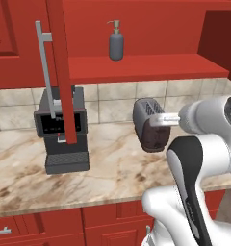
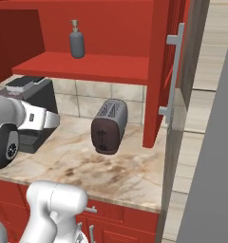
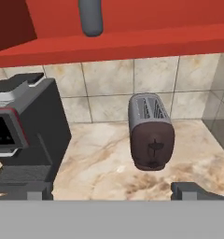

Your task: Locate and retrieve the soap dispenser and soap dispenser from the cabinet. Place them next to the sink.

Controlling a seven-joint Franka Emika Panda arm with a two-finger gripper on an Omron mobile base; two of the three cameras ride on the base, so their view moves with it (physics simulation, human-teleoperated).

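Countertop (image 1: 112,178) ahead, claw (image 3: 111,190) spread, level.

Arm (image 1: 204,158): glossy white rounded link housings with a black inset panel and dark circular joint caps. End effector (image 3: 112,191): two dark grey fingertips.

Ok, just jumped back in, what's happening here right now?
The cabinet stands open, with the dark grey soap dispenser upright on its red shelf. The gripper is open and empty, held high over the marble counter, facing the toaster, with the coffee machine off to the left. Nothing has been picked up yet.
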